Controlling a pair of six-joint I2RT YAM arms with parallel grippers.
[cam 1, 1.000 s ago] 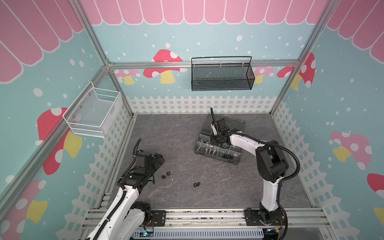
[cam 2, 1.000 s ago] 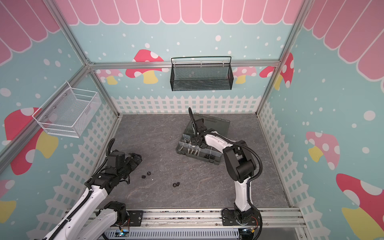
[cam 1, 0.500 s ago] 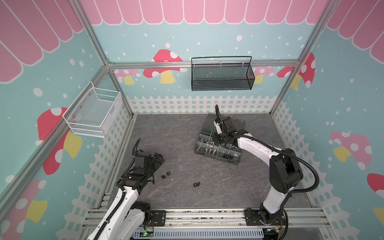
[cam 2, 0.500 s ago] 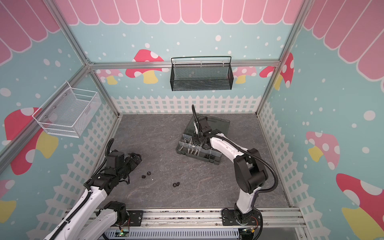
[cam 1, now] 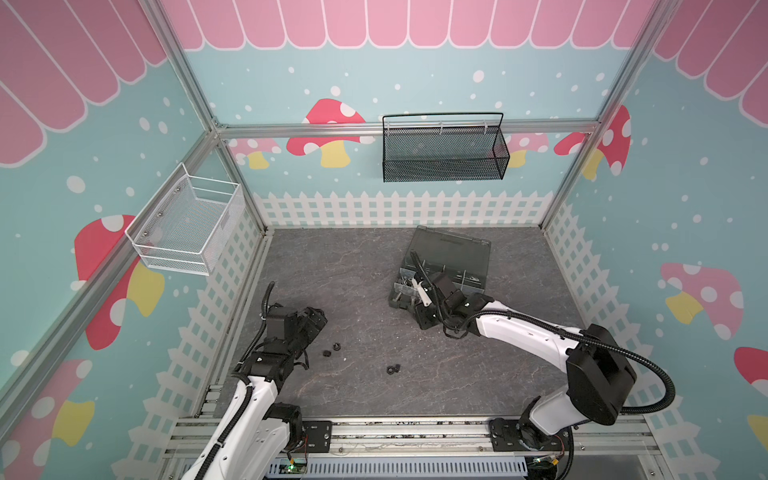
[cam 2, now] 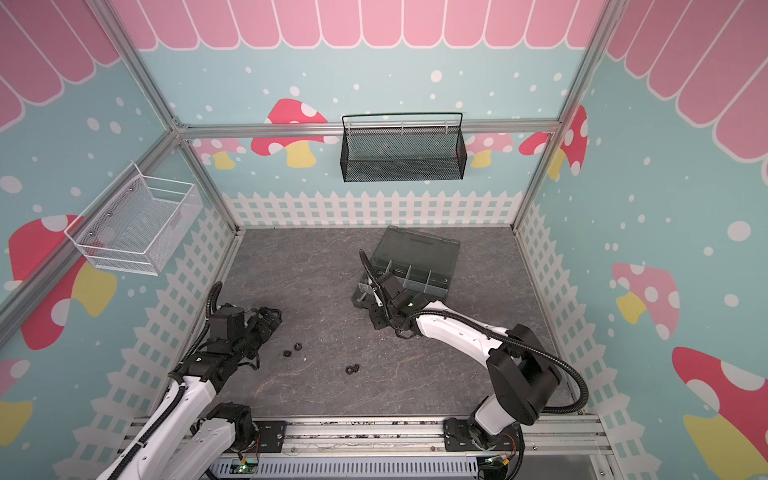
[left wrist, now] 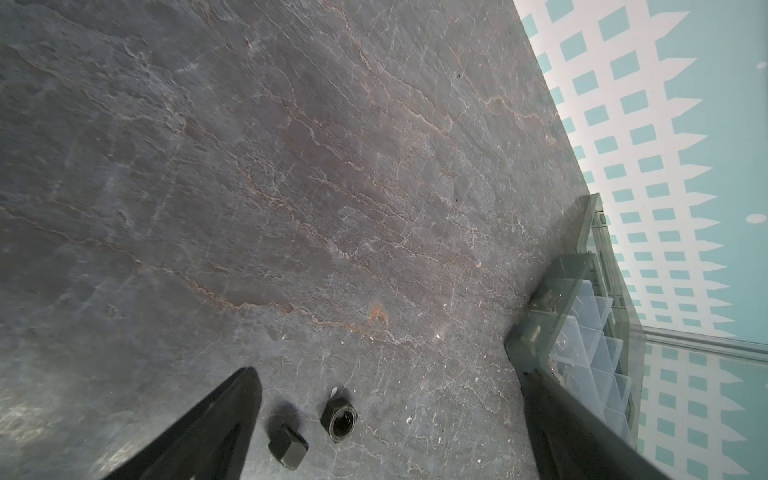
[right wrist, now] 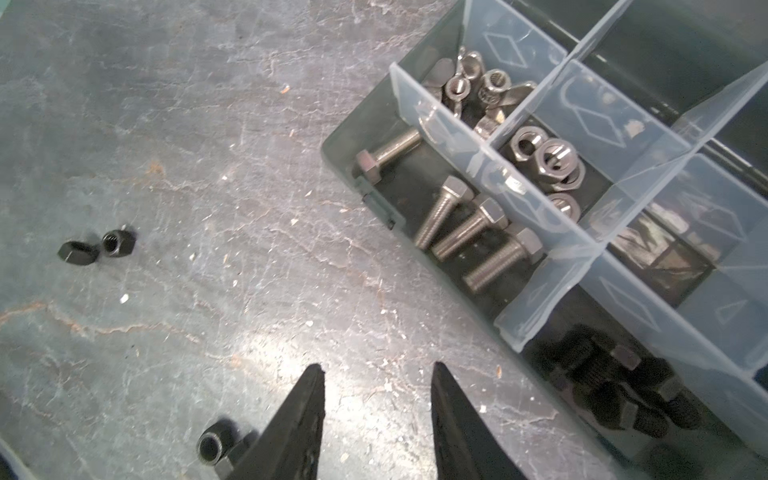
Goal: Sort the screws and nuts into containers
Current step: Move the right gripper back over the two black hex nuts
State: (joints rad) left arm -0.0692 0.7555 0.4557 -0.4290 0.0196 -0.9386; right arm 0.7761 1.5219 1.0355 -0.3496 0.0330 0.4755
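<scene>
Right claw (right wrist: 376, 365) backed off the organiser box (cam 2: 415, 253), now just beside it, jaws apart, empty. We see left claw (left wrist: 388, 372) wide open; black nuts (left wrist: 338, 417) on table (cam 1: 353, 266), well apart from box.

Four silver screws (right wrist: 465, 230) lie flat in a corner compartment of the open containers (right wrist: 536, 299), and black screws (right wrist: 615, 395) in the neighbouring one. Silver nuts (right wrist: 552, 160) fill another compartment. Black nuts (right wrist: 118, 243) lie loose outside.

Both top views look down on the whole floor (cam 1: 353, 270); close wrist views share the containers (left wrist: 582, 316), perhaps some nuts (left wrist: 338, 417).
</scene>
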